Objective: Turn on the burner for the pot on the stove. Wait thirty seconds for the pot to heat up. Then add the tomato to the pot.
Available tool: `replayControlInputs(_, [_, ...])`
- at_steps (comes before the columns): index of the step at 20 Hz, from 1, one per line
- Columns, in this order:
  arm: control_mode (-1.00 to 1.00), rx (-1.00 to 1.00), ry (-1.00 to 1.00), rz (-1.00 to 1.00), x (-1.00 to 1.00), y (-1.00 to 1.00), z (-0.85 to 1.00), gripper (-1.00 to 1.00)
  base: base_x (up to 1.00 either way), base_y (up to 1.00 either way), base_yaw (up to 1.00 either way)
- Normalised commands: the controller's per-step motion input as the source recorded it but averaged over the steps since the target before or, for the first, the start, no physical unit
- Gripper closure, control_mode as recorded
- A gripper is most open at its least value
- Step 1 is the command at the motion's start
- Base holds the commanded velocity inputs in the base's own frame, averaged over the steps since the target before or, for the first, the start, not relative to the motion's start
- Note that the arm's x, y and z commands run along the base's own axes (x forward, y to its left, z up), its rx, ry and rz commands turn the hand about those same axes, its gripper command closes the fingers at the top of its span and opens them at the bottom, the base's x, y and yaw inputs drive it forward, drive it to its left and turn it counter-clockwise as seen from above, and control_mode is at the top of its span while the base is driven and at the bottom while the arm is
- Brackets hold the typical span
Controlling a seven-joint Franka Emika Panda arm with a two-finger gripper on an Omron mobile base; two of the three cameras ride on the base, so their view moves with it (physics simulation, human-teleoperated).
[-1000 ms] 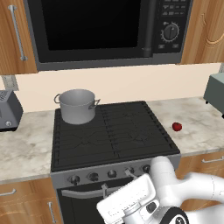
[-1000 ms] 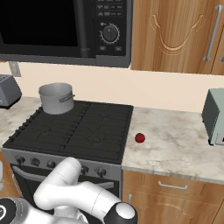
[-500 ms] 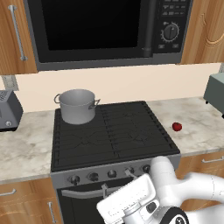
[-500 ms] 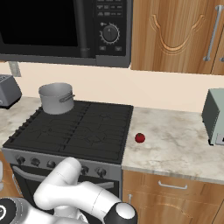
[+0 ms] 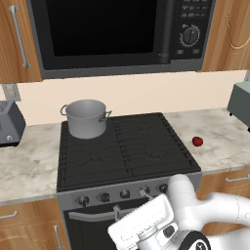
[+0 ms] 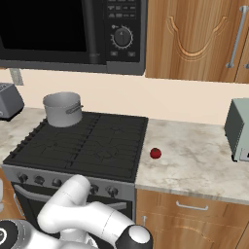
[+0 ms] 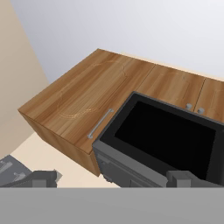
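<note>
The grey pot (image 5: 86, 117) (image 6: 62, 109) stands lidless on the back left burner of the black stove (image 5: 139, 152) (image 6: 104, 146). A small red tomato (image 5: 197, 141) (image 6: 155, 153) lies on the marble counter just right of the stove. Round black knobs (image 5: 125, 194) line the stove's silver front strip. My arm is folded low in front of the oven door, below the knobs. In the hand view my gripper (image 7: 113, 181) is open, its fingertips (image 7: 43, 179) wide apart with nothing between them, and it faces up toward the microwave.
A black microwave (image 5: 112, 34) (image 6: 73, 29) (image 7: 166, 144) hangs above the stove between wooden cabinets (image 6: 194, 39) (image 7: 87, 100). A grey toaster (image 5: 10, 124) (image 6: 9, 99) sits on the left counter, and a grey-green appliance (image 5: 240, 102) (image 6: 239, 129) on the right.
</note>
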Motion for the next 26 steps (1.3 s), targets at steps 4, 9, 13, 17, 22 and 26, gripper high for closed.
replayControlInputs(4, [-1.00, 0.00, 0.00, 0.00, 0.00, 0.00, 0.00, -1.00, 0.00, 0.00, 0.00])
replayControlInputs(9, [-1.00, 0.00, 0.00, 0.00, 0.00, 0.00, 0.00, -1.00, 0.00, 0.00, 0.00])
replayControlInputs(13, [-1.00, 0.00, 0.00, 0.00, 0.00, 0.00, 0.00, -1.00, 0.00, 0.00, 0.00])
replayControlInputs(17, [-1.00, 0.00, 0.00, 0.00, 0.00, 0.00, 0.00, -1.00, 0.00, 0.00, 0.00])
replayControlInputs(22, [-1.00, 0.00, 0.00, 0.00, 0.00, 0.00, 0.00, -1.00, 0.00, 0.00, 0.00])
replayControlInputs(26, [-1.00, 0.00, 0.00, 0.00, 0.00, 0.00, 0.00, -1.00, 0.00, 0.00, 0.00])
